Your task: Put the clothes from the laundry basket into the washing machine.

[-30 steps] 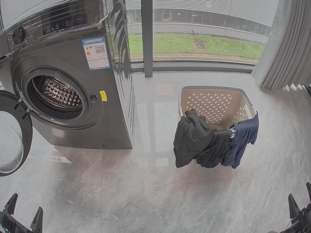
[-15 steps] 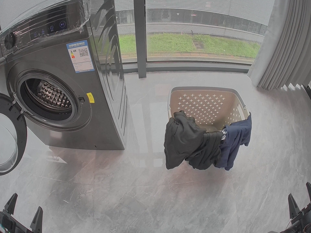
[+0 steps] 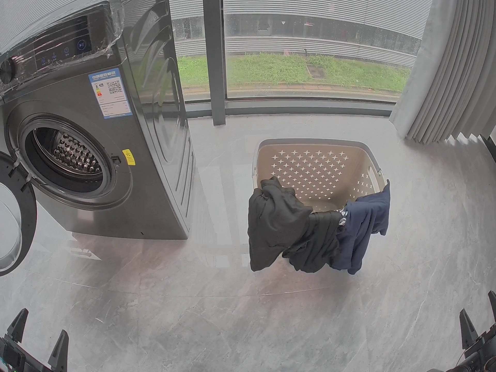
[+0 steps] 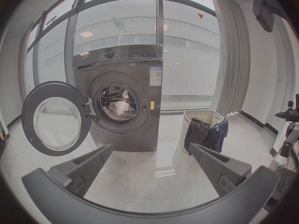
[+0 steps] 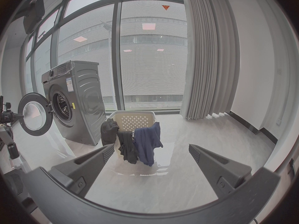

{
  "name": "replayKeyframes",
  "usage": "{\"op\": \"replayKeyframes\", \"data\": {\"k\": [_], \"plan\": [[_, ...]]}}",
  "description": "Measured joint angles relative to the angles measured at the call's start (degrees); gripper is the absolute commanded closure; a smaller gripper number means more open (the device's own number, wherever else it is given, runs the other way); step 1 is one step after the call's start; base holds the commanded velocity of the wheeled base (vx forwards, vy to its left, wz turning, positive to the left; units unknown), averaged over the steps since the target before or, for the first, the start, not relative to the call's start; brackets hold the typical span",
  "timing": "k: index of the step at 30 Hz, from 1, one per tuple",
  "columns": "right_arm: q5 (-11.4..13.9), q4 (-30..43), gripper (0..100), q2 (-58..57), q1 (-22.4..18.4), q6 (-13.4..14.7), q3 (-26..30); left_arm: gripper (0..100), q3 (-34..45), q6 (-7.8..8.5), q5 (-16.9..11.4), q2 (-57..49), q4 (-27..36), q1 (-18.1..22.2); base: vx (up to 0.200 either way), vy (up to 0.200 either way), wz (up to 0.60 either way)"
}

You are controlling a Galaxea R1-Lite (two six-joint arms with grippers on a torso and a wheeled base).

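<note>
Black and navy clothes (image 3: 310, 228) drape over the near rim of the laundry basket (image 3: 315, 143), which stands beside the washing machine (image 3: 150, 145). Its door (image 3: 13, 218) is open. The left hand (image 3: 43, 322) and right hand (image 3: 476, 303), well short of the basket, have fingers apart and are empty.

1. We see a tall window (image 3: 320, 37) with a dark post (image 3: 213, 52).
2. A grey curtain (image 3: 449, 63) hangs at the window's right side.
3. Outside the window lies grass (image 3: 289, 71); before it, glossy grey floor (image 3: 206, 306).
</note>
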Motion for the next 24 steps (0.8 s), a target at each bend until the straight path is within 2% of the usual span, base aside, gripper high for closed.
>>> {"op": "replayKeyframes", "data": {"k": [10, 24], "plan": [[0.0, 0.0, 0, 0.0, 0.0, 0.0, 0.0, 0, 0.0, -0.05, -0.1, 0.0, 0.0, 0.0, 0.0, 0.0, 0.0], [0.0, 0.0, 0, 0.0, 0.0, 0.0, 0.0, 0, 0.0, -0.07, 0.0, 0.0, 0.0, 0.0, 0.0, -0.2, 0.0]]}}
